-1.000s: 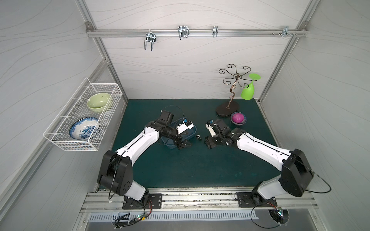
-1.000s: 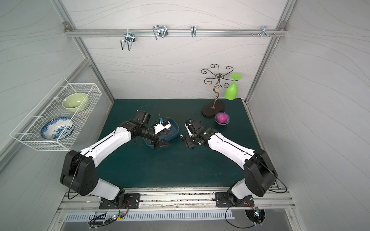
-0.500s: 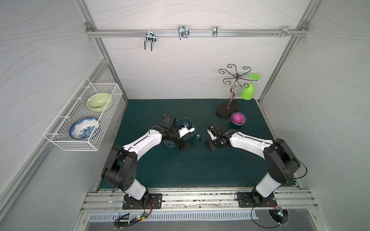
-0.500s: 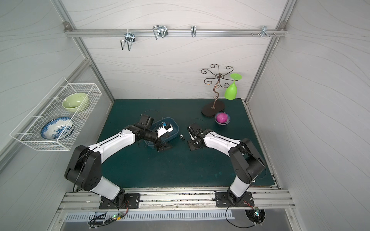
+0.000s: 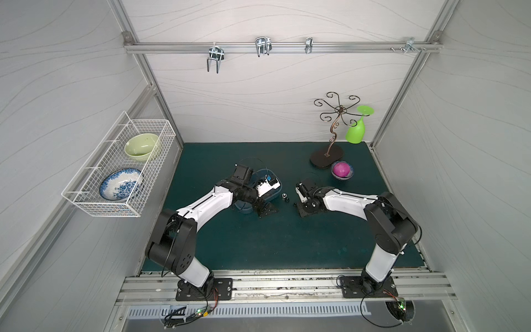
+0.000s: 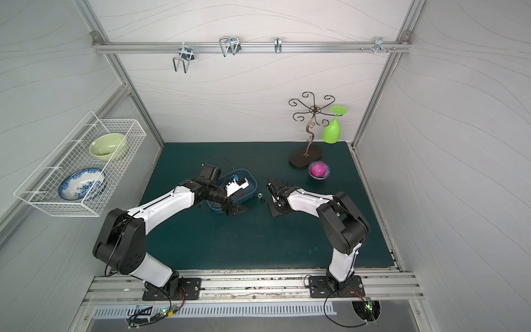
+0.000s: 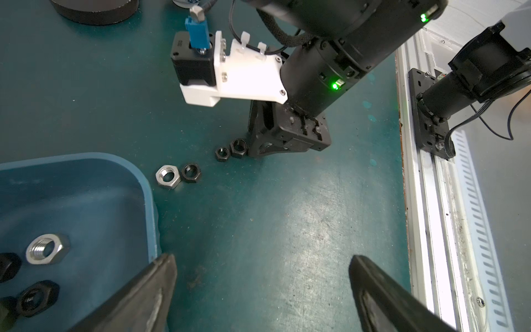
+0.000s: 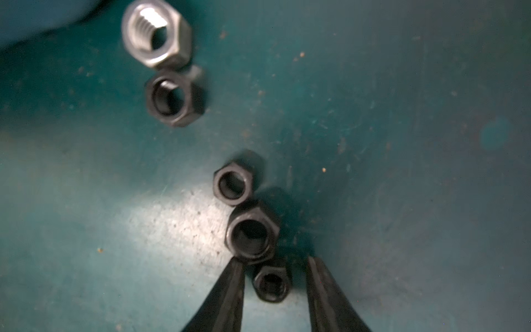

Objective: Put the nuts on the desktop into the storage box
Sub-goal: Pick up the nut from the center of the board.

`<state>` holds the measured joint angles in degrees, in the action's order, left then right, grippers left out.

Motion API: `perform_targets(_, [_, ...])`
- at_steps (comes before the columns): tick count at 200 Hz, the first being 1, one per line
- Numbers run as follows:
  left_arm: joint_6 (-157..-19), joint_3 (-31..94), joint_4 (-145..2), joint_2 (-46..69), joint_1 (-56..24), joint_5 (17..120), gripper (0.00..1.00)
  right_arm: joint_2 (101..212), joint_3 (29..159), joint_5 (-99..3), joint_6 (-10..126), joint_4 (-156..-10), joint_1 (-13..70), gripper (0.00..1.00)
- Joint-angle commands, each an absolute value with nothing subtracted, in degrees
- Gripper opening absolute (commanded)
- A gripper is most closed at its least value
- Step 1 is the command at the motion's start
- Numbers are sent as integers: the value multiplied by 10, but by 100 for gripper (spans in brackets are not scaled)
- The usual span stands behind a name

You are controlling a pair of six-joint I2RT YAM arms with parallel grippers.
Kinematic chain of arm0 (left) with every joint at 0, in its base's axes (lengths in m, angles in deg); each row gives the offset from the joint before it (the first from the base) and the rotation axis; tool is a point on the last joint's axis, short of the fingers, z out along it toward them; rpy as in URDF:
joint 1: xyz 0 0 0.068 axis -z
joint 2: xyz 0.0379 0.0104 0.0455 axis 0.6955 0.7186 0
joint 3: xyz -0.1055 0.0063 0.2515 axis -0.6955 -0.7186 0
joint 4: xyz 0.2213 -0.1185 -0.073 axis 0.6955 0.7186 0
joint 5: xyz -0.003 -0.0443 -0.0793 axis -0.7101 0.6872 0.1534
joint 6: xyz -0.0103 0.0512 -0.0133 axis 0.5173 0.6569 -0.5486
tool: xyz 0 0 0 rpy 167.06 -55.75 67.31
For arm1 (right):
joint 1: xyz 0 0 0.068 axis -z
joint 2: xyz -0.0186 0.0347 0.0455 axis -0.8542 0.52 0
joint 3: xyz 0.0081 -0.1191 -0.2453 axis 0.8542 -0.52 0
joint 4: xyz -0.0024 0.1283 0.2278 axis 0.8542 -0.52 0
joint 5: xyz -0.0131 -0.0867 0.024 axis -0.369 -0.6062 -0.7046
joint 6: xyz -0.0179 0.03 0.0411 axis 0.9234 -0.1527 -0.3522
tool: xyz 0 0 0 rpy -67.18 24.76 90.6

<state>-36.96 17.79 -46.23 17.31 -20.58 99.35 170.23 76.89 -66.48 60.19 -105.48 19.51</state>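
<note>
Black nuts (image 8: 253,232) four, silver nut (image 8: 155,33) one

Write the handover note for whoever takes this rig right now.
Left gripper: open, empty, beside the storage box corner.
Right gripper: open, jaws either side of a small black nut on the desktop, not gripping it yet.
Done: at least three nuts in the box, including a silver nut; more may be out of frame.
Left: five nuts on the desktop: that one, a larger black nut, a second small black nut, then a black nut and a loose silver nut nearer the box.
</note>
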Motion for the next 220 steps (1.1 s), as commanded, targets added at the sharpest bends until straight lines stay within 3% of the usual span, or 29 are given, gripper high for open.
perform_targets(1, [-371, 184, -473, 176, -202, 995, 99, 1719, 770, -660, 598, -1066, 198, 34])
perform_targets(28, [-368, 187, -467, 175, -202, 993, 99, 1706, 766, -659, 598, -1069, 199, 30])
perform_targets(47, [-366, 187, -466, 173, -202, 993, 99, 1701, 767, -656, 601, -1073, 198, 20])
perform_targets(135, [-329, 211, -420, 155, -206, 965, 99, 1623, 794, -666, 604, -1135, 177, 20])
perform_targets(220, [-332, 244, -359, 82, -311, 1045, 99, 1608, 933, -709, 633, -1218, 107, 22])
